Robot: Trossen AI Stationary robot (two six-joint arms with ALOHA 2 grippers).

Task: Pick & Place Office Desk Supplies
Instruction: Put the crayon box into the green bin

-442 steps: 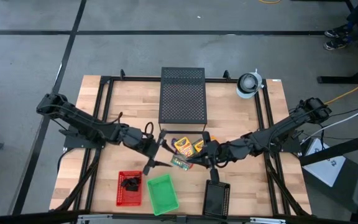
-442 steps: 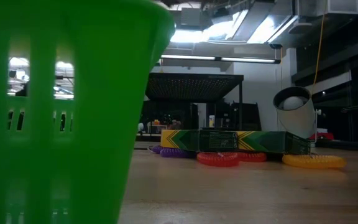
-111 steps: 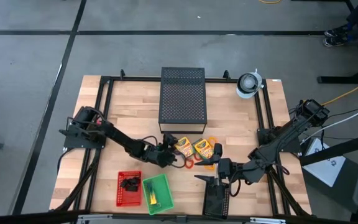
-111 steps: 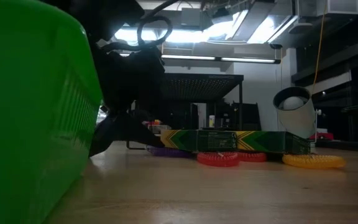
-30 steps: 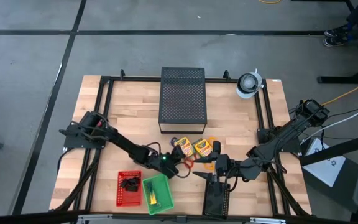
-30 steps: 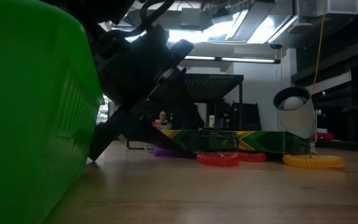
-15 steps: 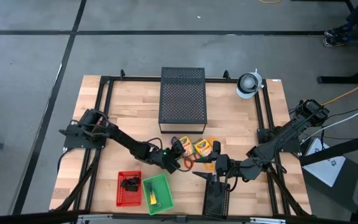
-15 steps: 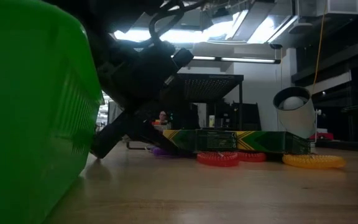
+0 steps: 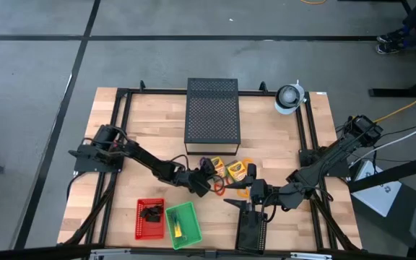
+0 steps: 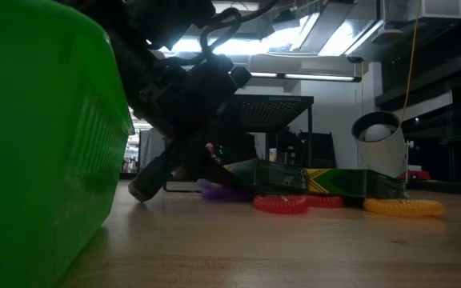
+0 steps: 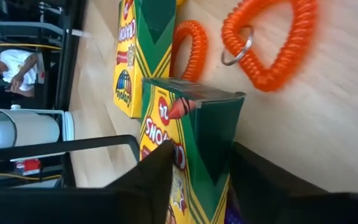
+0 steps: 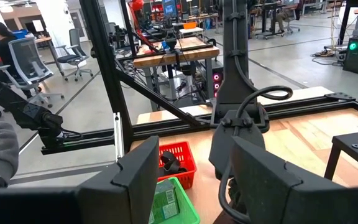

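Note:
Two yellow-and-green crayon boxes lie mid-table. My left gripper (image 9: 209,174) is shut on the nearer box (image 9: 217,167), which shows tipped in the low view (image 10: 254,172). The other box (image 9: 237,171) lies flat beside it. Orange coiled rings (image 11: 269,43) rest flat on the wood around the boxes, with a purple one (image 10: 214,190) behind my left fingers. My right gripper (image 9: 243,198) hovers open over a black tray (image 9: 251,232), holding nothing. My left gripper pinches the crayon box between its two fingers, one finger against the printed face (image 11: 166,155), the other against the green side (image 11: 225,155). The fingers come slanting down from the table's left. The box is tilted, the gripped end raised, its other end (image 10: 294,182) low by the table.
A red basket (image 9: 149,219) with black clips and a green basket (image 9: 181,224) stand at the near edge. A large black perforated box (image 9: 211,112) sits at the far middle, a white roll (image 9: 289,97) at the far right.
My left gripper has moved toward the table's far edge and a little right, up to the nearer crayon box. That box's end by the gripper now stands tipped up, where it lay flat before. My right arm has kept still.

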